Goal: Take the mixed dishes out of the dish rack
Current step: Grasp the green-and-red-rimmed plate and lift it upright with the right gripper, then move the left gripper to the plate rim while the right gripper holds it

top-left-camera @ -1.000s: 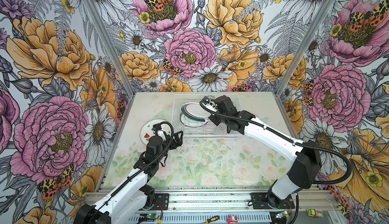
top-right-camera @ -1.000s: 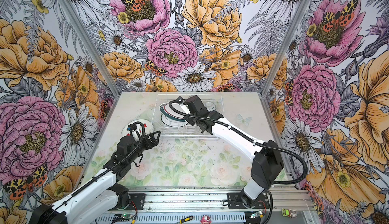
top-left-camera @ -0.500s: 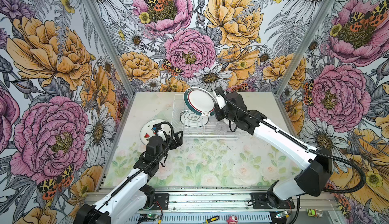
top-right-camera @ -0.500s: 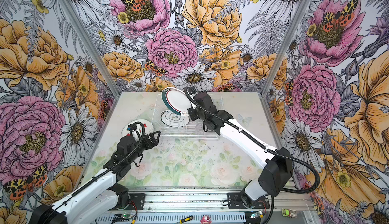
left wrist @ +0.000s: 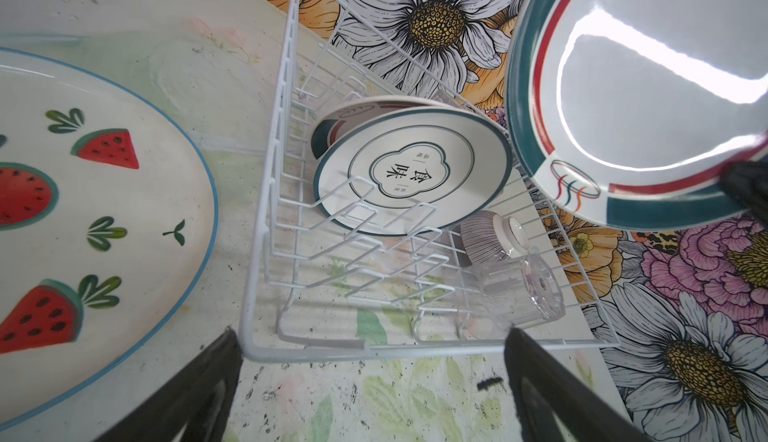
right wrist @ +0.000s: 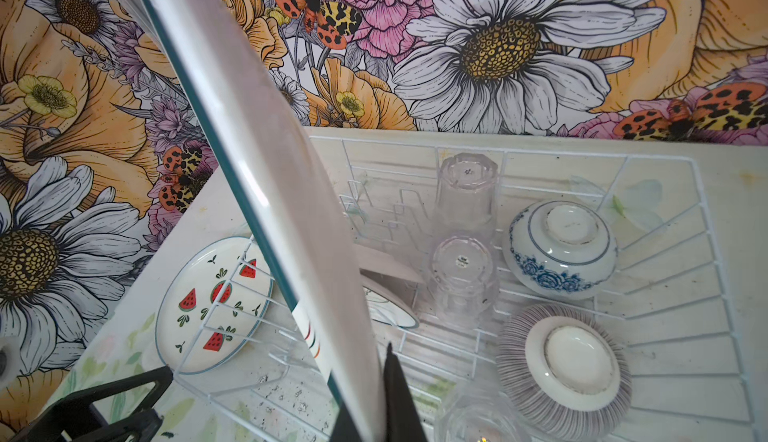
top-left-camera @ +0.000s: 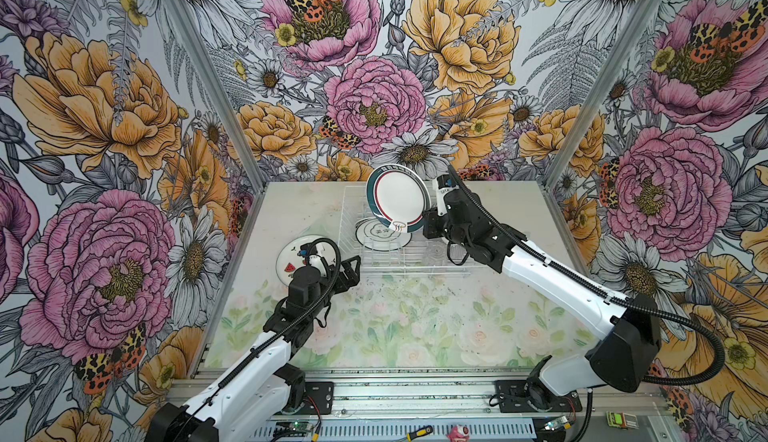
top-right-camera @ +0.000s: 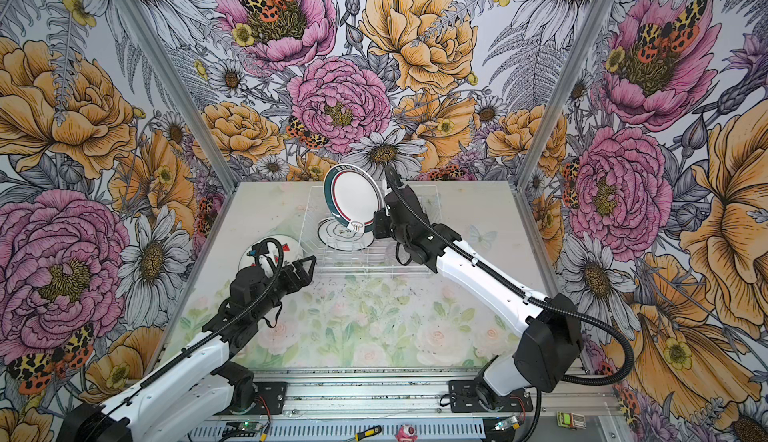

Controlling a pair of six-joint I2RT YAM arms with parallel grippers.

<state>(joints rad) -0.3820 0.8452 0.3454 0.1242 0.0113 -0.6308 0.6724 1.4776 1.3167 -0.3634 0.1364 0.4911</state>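
Right gripper [top-left-camera: 427, 223] is clamped on the plate [top-left-camera: 397, 199] rim, plate on edge above the rack's [top-left-camera: 409, 270] far-left slots. Left gripper [top-left-camera: 356, 271] is wide open and empty at the rack's near-left corner. Suggest: clear the wires, swing left, tilt flat slowly, since the rim pinch could slip.

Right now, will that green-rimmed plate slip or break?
Likely slippery: the plate mirrors the lights. The right gripper pinches only its rim, so it could swing. Dropped onto the dish rack, it would probably chip.
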